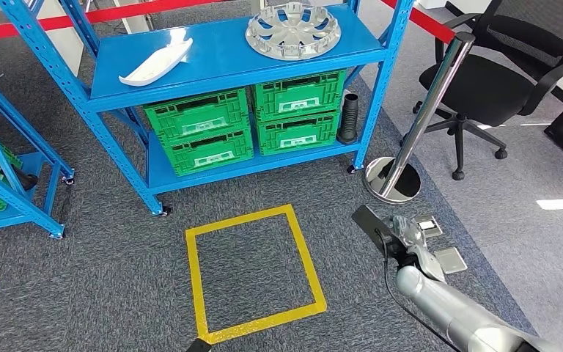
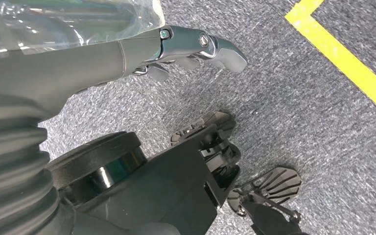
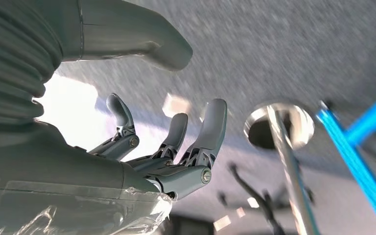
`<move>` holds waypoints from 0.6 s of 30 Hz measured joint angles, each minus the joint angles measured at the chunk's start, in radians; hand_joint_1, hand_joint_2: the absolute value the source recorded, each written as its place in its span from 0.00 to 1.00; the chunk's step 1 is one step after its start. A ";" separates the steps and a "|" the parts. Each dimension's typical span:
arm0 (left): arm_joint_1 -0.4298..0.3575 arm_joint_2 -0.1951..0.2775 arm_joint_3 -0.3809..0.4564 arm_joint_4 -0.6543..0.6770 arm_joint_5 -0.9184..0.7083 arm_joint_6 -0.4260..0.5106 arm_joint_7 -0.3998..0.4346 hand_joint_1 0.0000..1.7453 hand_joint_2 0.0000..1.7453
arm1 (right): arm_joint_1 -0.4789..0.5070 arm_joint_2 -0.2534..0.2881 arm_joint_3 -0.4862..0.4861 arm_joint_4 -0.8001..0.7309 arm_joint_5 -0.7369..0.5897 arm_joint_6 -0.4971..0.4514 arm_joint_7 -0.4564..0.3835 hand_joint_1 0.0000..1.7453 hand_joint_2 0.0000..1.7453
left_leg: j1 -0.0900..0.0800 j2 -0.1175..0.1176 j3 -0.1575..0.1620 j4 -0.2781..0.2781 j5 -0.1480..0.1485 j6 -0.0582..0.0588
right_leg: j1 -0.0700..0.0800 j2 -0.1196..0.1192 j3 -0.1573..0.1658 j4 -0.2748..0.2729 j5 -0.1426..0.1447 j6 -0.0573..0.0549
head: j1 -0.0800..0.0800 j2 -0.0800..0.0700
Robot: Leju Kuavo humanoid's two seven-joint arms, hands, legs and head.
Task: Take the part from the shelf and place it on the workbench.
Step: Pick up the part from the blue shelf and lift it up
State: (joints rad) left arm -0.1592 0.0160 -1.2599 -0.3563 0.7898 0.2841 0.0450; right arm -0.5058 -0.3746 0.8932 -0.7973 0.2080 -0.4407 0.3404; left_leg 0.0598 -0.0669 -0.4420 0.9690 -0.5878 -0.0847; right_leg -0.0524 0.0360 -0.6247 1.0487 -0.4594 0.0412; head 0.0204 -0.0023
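Observation:
A white curved part (image 1: 155, 64) lies on the left of the blue shelf's top board (image 1: 220, 55). A silver wheel cover (image 1: 293, 31) sits on the same board to the right. My right hand (image 1: 394, 229) is raised over the carpet at the lower right, well short of the shelf. In the right wrist view that hand (image 3: 176, 147) has its fingers spread and holds nothing. My left hand (image 2: 196, 49) hangs low over the grey carpet, with its fingers stretched out and nothing in them.
Green crates (image 1: 245, 121) fill the lower shelf, with a black ribbed hose (image 1: 349, 117) beside them. A chrome stanchion (image 1: 403, 165) with a red belt stands right of the shelf, and an office chair (image 1: 498, 73) lies beyond. A yellow floor square (image 1: 253, 271) and another blue rack (image 1: 7, 169) are nearby.

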 joint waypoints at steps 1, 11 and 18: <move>-0.001 0.000 0.000 0.000 -0.004 -0.006 0.001 0.00 1.00 | -0.013 -0.002 -0.006 -0.013 0.033 0.004 0.010 1.00 1.00 | 0.000 0.000 0.000 0.000 0.000 0.000 | 0.000 0.000 0.000 0.000 0.000 0.000 | 0.000 0.000; -0.022 0.000 -0.002 0.000 -0.073 -0.093 0.006 0.00 1.00 | -0.146 -0.006 -0.049 -0.131 0.345 0.038 0.086 1.00 1.00 | 0.000 0.000 0.000 0.001 0.001 0.001 | 0.000 0.000 0.000 0.000 0.001 0.001 | 0.000 0.000; -0.035 -0.002 -0.018 0.001 -0.188 -0.057 -0.013 0.00 1.00 | -0.187 -0.006 -0.063 -0.186 0.419 0.053 0.101 1.00 1.00 | 0.000 0.000 0.000 0.001 0.001 0.001 | 0.000 0.000 0.000 0.000 0.001 0.001 | 0.000 0.000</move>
State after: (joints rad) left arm -0.1947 0.0135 -1.2775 -0.3551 0.6017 0.2270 0.0323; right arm -0.6923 -0.3808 0.8302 -0.9835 0.6272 -0.3874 0.4419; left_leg 0.0596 -0.0669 -0.4424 0.9700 -0.5872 -0.0838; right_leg -0.0524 0.0360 -0.6247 1.0487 -0.4587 0.0418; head 0.0204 -0.0023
